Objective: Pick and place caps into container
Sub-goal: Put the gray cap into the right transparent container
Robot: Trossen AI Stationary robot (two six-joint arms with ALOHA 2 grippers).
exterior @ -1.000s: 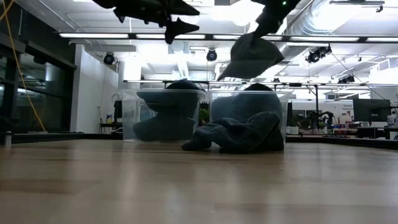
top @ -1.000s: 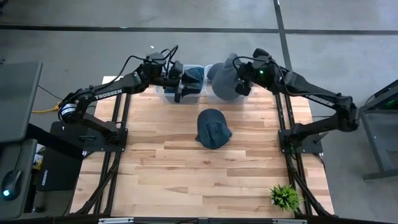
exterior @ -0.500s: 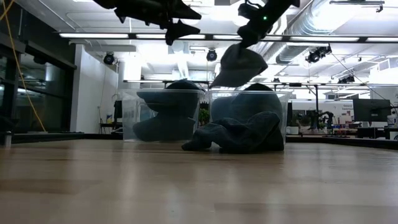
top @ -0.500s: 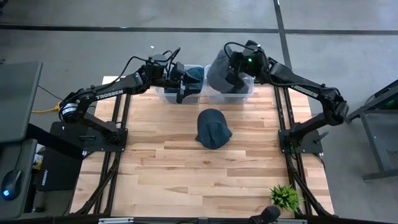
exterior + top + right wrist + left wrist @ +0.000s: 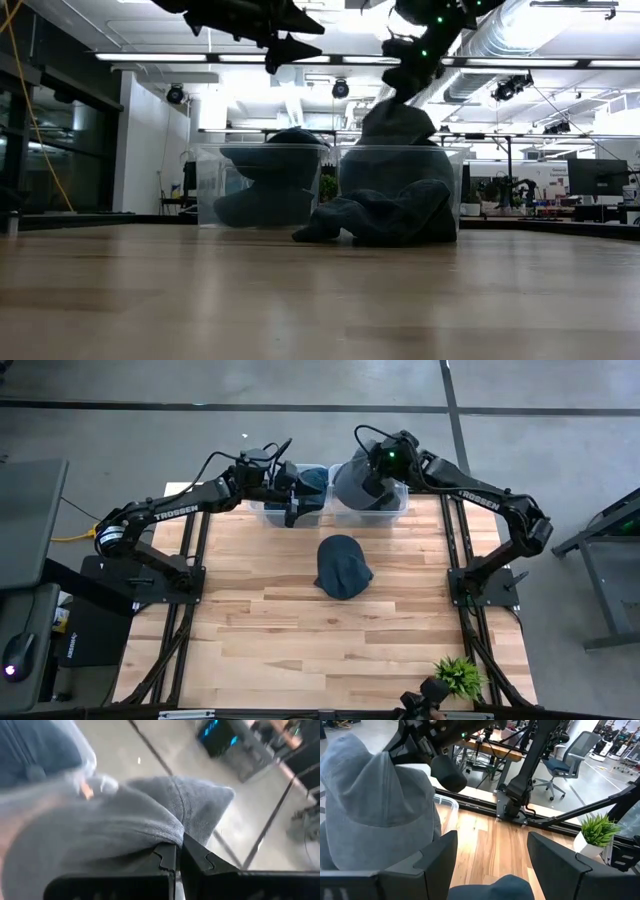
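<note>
Two clear containers stand side by side at the table's far edge. The left container (image 5: 268, 510) holds a navy cap (image 5: 310, 480). My right gripper (image 5: 378, 472) is shut on a slate grey cap (image 5: 352, 485), which hangs over the right container (image 5: 398, 510) with its lower end at the rim (image 5: 395, 125). My left gripper (image 5: 290, 498) hovers open and empty above the left container (image 5: 285, 45). Another dark cap (image 5: 342, 565) lies on the wood in front of the containers, crown up. My right gripper pinches a raised fold of the grey cap's fabric (image 5: 167, 832) between its two shut fingers. It comes slanting down from the table's right. The cap hangs slack below the fingers (image 5: 397, 122). Whether its lower end rests on what lies in the container, I cannot tell.
A small green plant (image 5: 458, 676) stands at the table's near right corner. Bare wood spreads from the cap on the table to the near edge. Dark frame rails run along the table's left and right sides.
My right gripper has gone toward the table's far edge and down, rolling as it went, with the grey cap still in its shut fingers. The cap hung high in front of the right container and now hangs at that container's rim.
</note>
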